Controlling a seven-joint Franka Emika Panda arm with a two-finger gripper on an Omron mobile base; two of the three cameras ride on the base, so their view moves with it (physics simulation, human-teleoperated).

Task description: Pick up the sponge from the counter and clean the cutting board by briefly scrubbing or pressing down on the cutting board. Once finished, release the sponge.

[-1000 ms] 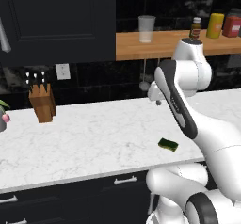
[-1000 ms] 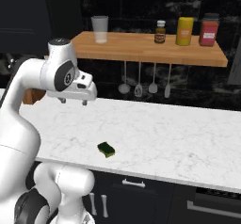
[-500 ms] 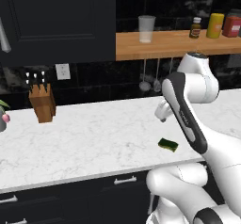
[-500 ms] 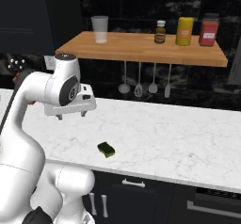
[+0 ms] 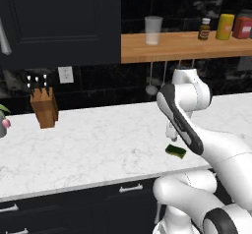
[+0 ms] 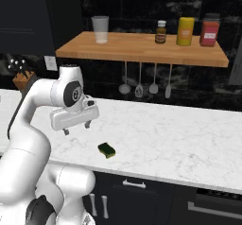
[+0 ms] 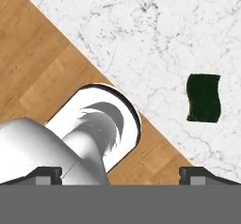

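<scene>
The white arm is reaching out over a marble bench (image 6: 189, 139), its gripper (image 6: 75, 127) hanging above the surface with the fingers (image 6: 65, 131) standing wide and holding nothing. The sponge (image 6: 107, 150) is lying flat, dark green side up, near the bench's front edge, just right of the gripper and below it, apart from the fingers. From the left camera the sponge (image 5: 175, 151) is sitting just beside the arm's forearm. From the hand camera the sponge (image 7: 204, 98) is lying on white marble to the right, with the wooden floor (image 7: 42, 68) showing past the bench edge. A knife block (image 5: 44, 108) is standing at the far left of the bench, well apart from the sponge. Above, a wooden shelf (image 6: 142, 49) is carrying a cup (image 6: 100, 29), a dark bottle (image 6: 161, 32), a yellow jar (image 6: 185, 31) and a red jar (image 6: 210, 32); utensils (image 6: 146, 80) are hanging beneath it against the dark wall.
</scene>
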